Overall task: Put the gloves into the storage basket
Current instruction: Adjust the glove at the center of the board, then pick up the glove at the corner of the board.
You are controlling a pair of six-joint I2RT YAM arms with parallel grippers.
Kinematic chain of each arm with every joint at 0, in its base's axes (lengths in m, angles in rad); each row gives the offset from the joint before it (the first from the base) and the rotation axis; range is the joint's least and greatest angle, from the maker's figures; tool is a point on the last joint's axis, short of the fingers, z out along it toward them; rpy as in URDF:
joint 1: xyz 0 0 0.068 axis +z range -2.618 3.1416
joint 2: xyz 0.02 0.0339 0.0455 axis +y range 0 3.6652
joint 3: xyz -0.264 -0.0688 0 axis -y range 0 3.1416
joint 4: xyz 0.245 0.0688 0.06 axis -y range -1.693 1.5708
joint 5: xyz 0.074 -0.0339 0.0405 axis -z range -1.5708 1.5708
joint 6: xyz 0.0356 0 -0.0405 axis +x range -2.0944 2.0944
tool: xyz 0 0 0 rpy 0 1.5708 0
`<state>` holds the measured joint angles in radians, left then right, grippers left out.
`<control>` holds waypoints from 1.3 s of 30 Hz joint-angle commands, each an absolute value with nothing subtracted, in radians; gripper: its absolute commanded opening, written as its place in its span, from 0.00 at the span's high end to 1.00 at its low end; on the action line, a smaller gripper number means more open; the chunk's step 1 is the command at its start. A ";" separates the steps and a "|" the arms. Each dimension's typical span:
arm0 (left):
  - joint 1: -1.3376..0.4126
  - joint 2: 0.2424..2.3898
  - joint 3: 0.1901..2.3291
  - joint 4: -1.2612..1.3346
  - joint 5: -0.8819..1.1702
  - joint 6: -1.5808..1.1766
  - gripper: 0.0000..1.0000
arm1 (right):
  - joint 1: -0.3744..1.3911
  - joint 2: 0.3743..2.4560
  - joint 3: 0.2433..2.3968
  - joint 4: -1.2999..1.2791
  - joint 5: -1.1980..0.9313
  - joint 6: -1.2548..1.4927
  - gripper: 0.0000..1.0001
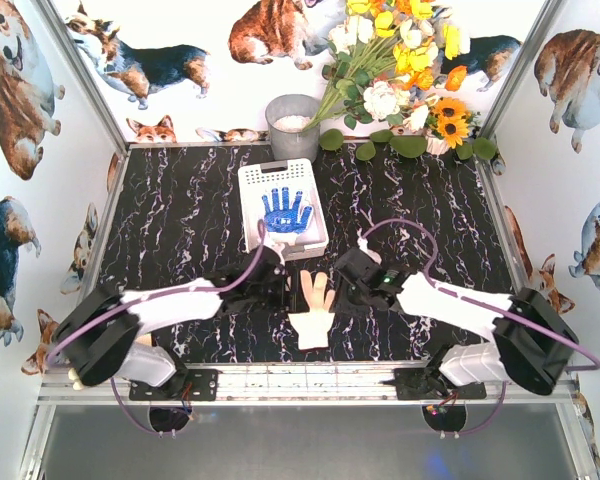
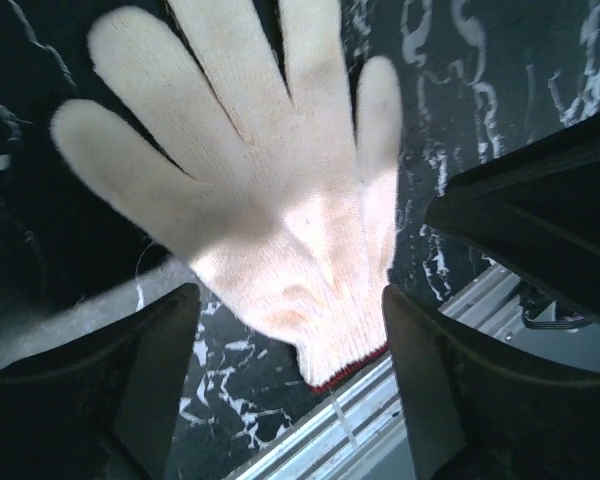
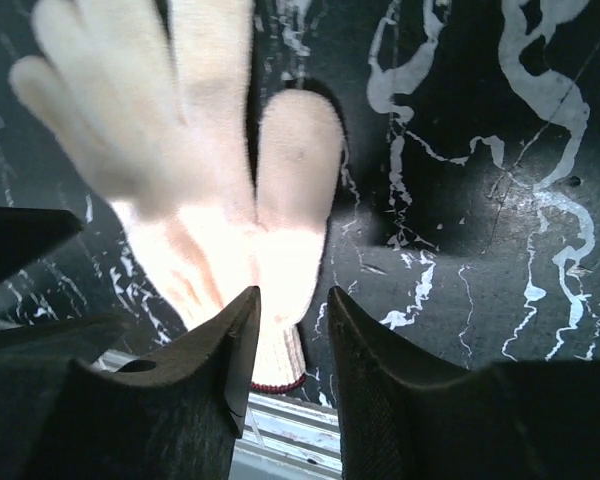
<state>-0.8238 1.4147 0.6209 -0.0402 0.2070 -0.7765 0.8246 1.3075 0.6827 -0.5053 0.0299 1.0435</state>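
A white knit glove [image 1: 314, 314] with a red-trimmed cuff lies flat near the table's front edge, fingers pointing away from the arms. My left gripper [image 1: 271, 273] hovers just left of its fingers; in the left wrist view it [image 2: 292, 345] is open, with a jaw on each side of the glove's [image 2: 270, 200] cuff and not touching it. My right gripper [image 1: 354, 272] sits just right of the glove; its jaws [image 3: 292, 330] stand a narrow gap apart over the cuff edge of the glove [image 3: 210, 200], holding nothing. The white storage basket [image 1: 256, 180] behind holds a blue-dotted glove [image 1: 286, 212].
A round grey bucket [image 1: 293, 124] and a bunch of artificial flowers [image 1: 400, 70] stand at the back. The metal rail [image 1: 310, 376] of the table's front edge runs right below the glove's cuff. Walls close in the left and right sides.
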 commanded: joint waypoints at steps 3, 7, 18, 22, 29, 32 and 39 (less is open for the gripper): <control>-0.820 1.161 0.678 -0.335 -0.045 -0.738 0.11 | 0.823 1.157 0.743 -0.488 0.141 0.942 0.57; -0.736 1.052 0.728 -0.591 -0.216 -0.713 0.00 | 0.764 1.038 0.782 -0.554 0.263 0.826 0.47; 0.005 1.058 0.735 -0.672 -0.177 -0.583 0.00 | 0.355 0.967 0.873 -0.596 0.155 0.488 0.37; 0.225 1.081 0.716 -0.619 -0.168 -0.595 0.00 | 0.294 0.956 0.866 -0.583 0.115 0.450 0.32; 0.454 1.055 0.670 -0.613 -0.466 -0.759 0.00 | 0.202 0.949 0.837 -0.587 0.044 0.434 0.32; 0.480 1.029 0.673 -0.657 -0.594 -0.834 0.00 | 0.173 0.934 0.822 -0.579 0.011 0.433 0.32; 0.648 0.945 0.620 -0.672 -0.699 -0.922 0.00 | 0.158 0.915 0.804 -0.585 -0.010 0.436 0.32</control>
